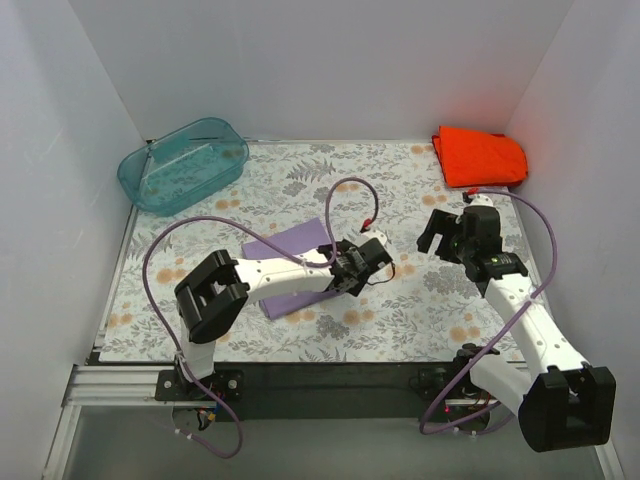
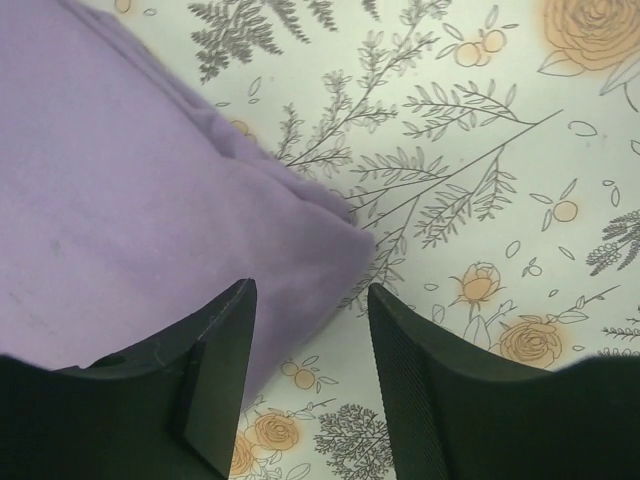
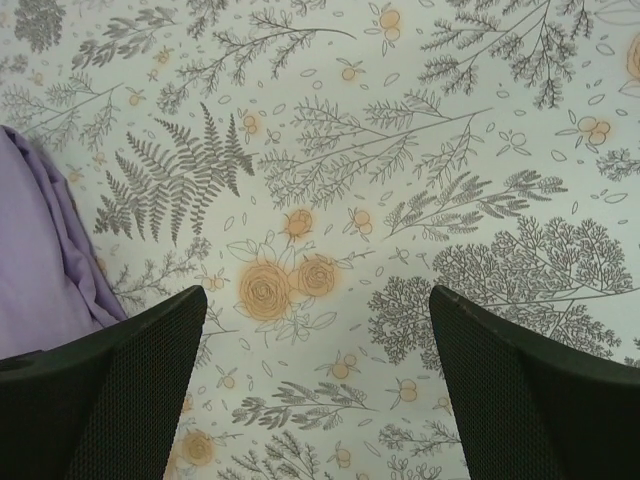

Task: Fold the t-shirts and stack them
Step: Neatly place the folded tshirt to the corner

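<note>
The lavender t-shirt [image 1: 288, 243] lies folded in the middle of the table, partly under my left arm. My left gripper [image 1: 366, 261] hovers over its right corner. In the left wrist view the lavender t-shirt [image 2: 130, 200] fills the left side. The left gripper [image 2: 312, 300] is open, its left finger over the cloth's corner and bare table in the gap. The orange-red t-shirt [image 1: 480, 157] lies folded at the far right corner. My right gripper [image 1: 437, 238] hangs wide open over bare table right of the lavender t-shirt [image 3: 40, 270], with nothing in the right gripper [image 3: 318, 300].
A translucent teal tub [image 1: 183, 165] stands at the far left corner. White walls close in the table on three sides. The floral tablecloth [image 1: 400, 190] shows between the two shirts. Purple cables loop above both arms.
</note>
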Motion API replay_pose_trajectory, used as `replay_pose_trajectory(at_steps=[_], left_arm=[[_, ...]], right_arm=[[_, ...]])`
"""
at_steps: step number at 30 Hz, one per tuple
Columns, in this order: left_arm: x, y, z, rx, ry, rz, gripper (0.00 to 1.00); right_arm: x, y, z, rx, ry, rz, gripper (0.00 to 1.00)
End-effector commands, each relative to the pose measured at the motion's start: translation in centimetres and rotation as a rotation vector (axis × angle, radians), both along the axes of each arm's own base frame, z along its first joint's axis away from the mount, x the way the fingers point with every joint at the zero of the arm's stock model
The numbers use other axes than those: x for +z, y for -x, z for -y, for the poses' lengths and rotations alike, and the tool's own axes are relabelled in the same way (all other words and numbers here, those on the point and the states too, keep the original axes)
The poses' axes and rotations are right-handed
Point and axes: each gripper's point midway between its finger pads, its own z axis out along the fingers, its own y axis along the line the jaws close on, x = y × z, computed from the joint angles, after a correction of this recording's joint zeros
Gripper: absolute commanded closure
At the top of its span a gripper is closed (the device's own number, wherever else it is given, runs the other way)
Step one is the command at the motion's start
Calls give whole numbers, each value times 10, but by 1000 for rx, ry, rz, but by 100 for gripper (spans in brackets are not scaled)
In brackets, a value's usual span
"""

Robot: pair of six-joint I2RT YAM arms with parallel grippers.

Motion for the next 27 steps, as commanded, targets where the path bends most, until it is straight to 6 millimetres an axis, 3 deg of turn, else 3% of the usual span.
replay_pose_trajectory(at_steps=[1,11,18,22,25,27], left_arm=[[17,-9,12,-45,-66,110,54],[-7,-4,27,-118,-160,119,56],[-22,-9,17,-110,-240,143,60],[-31,-5,13,-121,-278,137,66],[-37,1,10,-130,-289,125,78],[-39,4,10,-129,-290,123,96]], right_arm=[[-16,21,9,-5,41,-61,2],[-29,32,7,11,29,-98,2],[-36,35,1,44,13,-111,1],[-40,37,1,40,8,-118,2],[-40,37,-6,69,-21,-115,2],[-40,37,-11,88,-42,-110,2]])
